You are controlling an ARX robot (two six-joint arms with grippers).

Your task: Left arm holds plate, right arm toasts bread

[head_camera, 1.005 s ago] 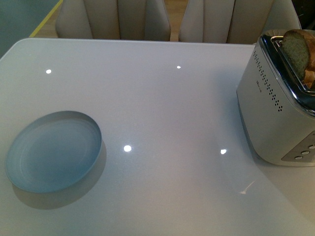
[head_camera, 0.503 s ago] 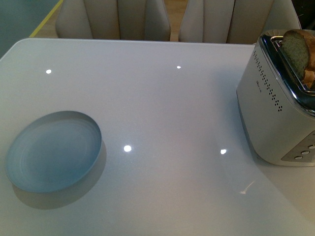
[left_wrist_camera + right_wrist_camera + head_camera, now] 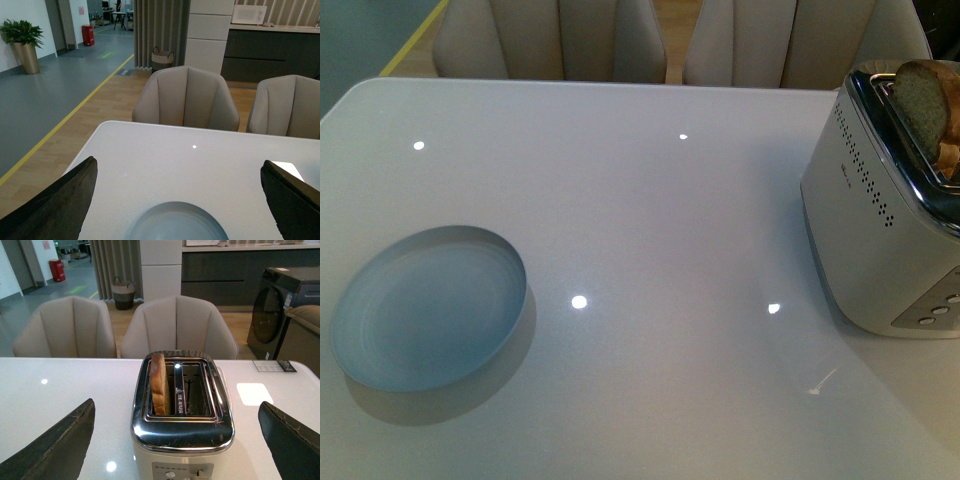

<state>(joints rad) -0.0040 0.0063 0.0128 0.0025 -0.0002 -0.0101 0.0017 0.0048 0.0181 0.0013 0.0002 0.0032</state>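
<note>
Standing in the toaster (image 3: 182, 412), the bread (image 3: 159, 384); plate (image 3: 425, 308) well apart; both pincers (image 3: 180, 200) (image 3: 175, 440) spread, empty.

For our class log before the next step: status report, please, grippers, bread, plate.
Left gripper open, short of the plate. Right gripper open, facing the toaster. Bread upright in one toaster slot, other slot empty. Plate bare on the table, nothing between.

Overhead lamps leave small bright glare dots on the glossy table (image 3: 650, 220); the plate (image 3: 428, 305) casts a soft shadow toward the camera, and all views stay sharp
</note>
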